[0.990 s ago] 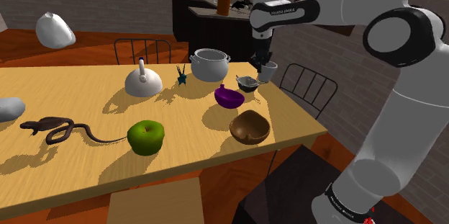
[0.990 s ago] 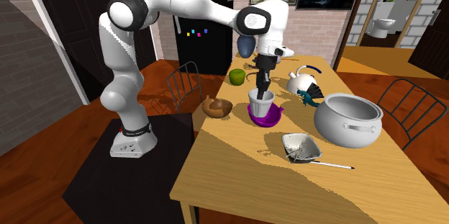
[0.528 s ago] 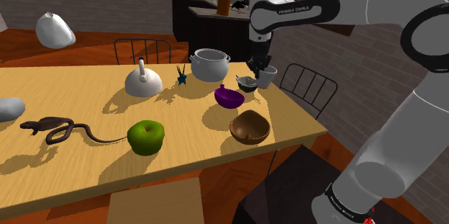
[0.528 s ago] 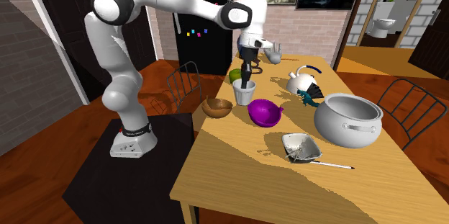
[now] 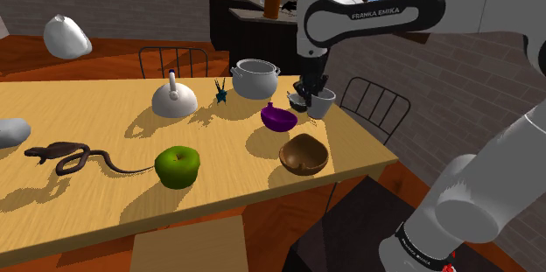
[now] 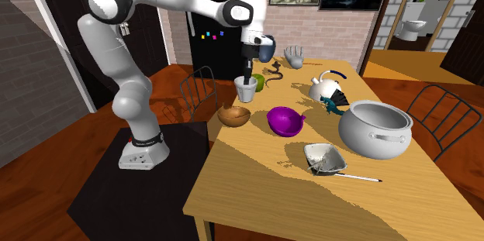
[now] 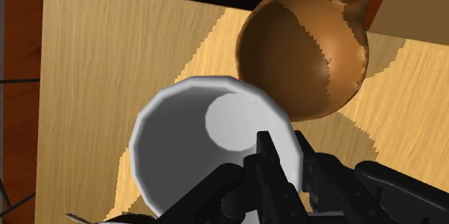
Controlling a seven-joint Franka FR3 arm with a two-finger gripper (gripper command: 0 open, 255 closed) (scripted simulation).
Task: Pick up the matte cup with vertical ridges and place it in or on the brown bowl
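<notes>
A long wooden counter [image 5: 105, 113] stands in a brick-walled room with a red-brown floor. In the shoulder view the white arm comes in from two o'clock, and its black pincer [image 5: 308, 96] pinches the rim of the pale cup [image 5: 321, 104], holding it clear of the wood. The cup hangs at about one o'clock from the brown bowl [image 5: 304, 154], with the purple bowl [image 5: 279, 118] at eleven o'clock from that bowl. A second ago the cup sat higher and farther back, beside the grey pot [image 5: 255, 79]; it has since come nearer the counter's front edge. The white kettle [image 5: 173, 100], green apple [image 5: 178, 166] and dark lizard figure [image 5: 74, 156] lie as before.

In the second exterior view the pincer [image 6: 247, 77] points straight down with the cup [image 6: 246, 89] clamped in it, at one o'clock from the brown bowl [image 6: 233, 115] and above it. A second ago the cup hung over the purple bowl [image 6: 285, 120]; half a second ago it was between the two bowls. Now it has passed toward the brown one, partly hiding the green apple [image 6: 258, 81]. The grey pot [image 6: 375, 129] and the small grey dish [image 6: 323, 158] have not shifted.

In the wrist view one black finger [image 7: 268, 159] reaches inside the cup [image 7: 180, 140] and the other stands outside, squeezing its wall. The cup's faceted rim overlaps the edge of the brown bowl [image 7: 302, 53], which sits on the counter [image 7: 108, 50] below
</notes>
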